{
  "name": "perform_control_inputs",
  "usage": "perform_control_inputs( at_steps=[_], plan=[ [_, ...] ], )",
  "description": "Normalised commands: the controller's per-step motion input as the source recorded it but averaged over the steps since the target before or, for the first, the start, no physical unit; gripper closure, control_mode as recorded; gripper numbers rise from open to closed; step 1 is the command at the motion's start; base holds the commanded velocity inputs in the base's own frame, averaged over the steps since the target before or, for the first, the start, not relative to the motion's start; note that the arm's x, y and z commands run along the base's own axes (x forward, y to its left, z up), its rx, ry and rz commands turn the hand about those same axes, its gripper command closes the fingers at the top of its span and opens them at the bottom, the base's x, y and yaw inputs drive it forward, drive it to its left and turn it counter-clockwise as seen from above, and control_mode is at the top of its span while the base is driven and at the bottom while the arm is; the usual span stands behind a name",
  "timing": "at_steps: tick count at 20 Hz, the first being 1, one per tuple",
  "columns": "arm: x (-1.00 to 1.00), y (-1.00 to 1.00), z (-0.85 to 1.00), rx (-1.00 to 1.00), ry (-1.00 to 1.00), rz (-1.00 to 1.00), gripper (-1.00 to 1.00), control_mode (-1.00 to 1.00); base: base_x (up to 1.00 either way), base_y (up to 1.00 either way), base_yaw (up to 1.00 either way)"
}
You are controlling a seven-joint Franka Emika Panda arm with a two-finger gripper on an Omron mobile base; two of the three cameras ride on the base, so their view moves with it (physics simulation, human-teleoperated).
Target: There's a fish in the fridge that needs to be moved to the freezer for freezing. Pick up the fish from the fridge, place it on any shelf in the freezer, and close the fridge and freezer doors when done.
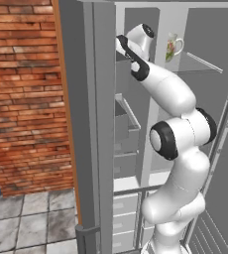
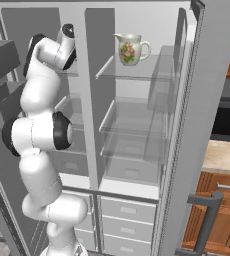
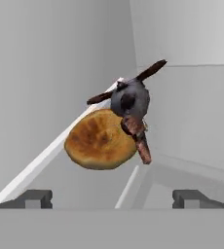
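A: How is the light?
B: Even and flat, no clear source; soft shading inside the fridge [image 2: 137,125].
A: Sharpness?
B: Slightly soft, rendered look; no glare, no edge distortion.

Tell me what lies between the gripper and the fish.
Nothing. In the hand view, a round brown loaf-like item lies beyond the fish, partly hidden behind it.

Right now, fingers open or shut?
Open. In the hand view the two fingers stand far apart with nothing between them; the fish lies ahead on the freezer shelf.
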Motion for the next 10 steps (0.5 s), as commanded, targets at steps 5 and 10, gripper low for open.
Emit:
perform_control_inputs(
  at_steps=[5, 10],
  plan=[
    [-0.71, -0.12, 0.0, 0.05, -0.06, 0.0, -1.0, -1.0, 0.0, 0.0, 0.0],
    [-0.68, -0.07, 0.0, 0.03, -0.05, 0.0, -1.0, -1.0, 0.0, 0.0, 0.0]
  ],
)
